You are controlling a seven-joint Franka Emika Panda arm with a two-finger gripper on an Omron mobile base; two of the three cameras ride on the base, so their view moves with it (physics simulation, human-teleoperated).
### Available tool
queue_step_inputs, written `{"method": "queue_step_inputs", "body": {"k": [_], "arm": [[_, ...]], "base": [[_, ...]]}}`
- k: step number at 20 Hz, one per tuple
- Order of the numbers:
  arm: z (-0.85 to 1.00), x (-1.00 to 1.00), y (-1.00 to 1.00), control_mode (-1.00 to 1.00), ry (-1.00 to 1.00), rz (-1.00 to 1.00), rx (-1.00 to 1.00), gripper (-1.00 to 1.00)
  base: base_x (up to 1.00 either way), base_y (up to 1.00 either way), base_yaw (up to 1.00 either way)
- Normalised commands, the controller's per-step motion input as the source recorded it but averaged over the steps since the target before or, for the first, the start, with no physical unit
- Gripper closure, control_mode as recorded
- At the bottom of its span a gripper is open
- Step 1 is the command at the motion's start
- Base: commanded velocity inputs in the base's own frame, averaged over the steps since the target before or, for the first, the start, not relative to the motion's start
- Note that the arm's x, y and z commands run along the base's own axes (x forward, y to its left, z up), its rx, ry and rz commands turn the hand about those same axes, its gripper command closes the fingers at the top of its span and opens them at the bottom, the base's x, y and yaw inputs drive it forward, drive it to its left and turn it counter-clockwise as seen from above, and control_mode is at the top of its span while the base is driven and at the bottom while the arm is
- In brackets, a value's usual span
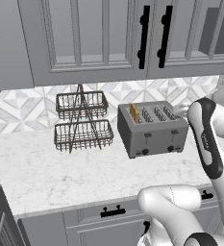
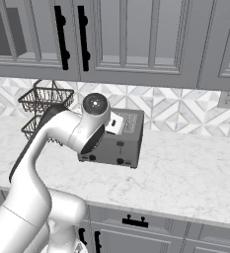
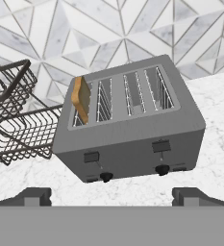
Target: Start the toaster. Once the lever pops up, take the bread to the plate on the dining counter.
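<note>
The grey four-slot toaster stands on the marble worktop against the tiled wall. The golden bread sticks up out of its leftmost slot. Two dark levers and two knobs sit on the toaster's front face. My gripper is open wide, its tips spread in front of the toaster's front face and apart from it, with nothing between them. In the right base view my own arm hides part of the toaster. The plate and the dining counter are out of view.
A two-tier wire basket rack stands close to the left of the toaster. Grey wall cabinets hang above. The marble worktop stretches wide in front. A wall outlet sits at the far right.
</note>
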Motion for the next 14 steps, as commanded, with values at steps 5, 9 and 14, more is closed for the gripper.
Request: {"method": "queue_step_inputs", "body": {"k": [5,9,14], "arm": [[0.00,0.00,0.00,-1.00,0.00,0.00,0.00,-1.00],[0.00,0.00,0.00,-1.00,0.00,0.00,0.00,-1.00],[0.00,0.00,0.00,-1.00,0.00,0.00,0.00,-1.00]], "base": [[0.00,0.00,0.00],[0.00,0.00,0.00],[0.00,0.00,0.00]]}}
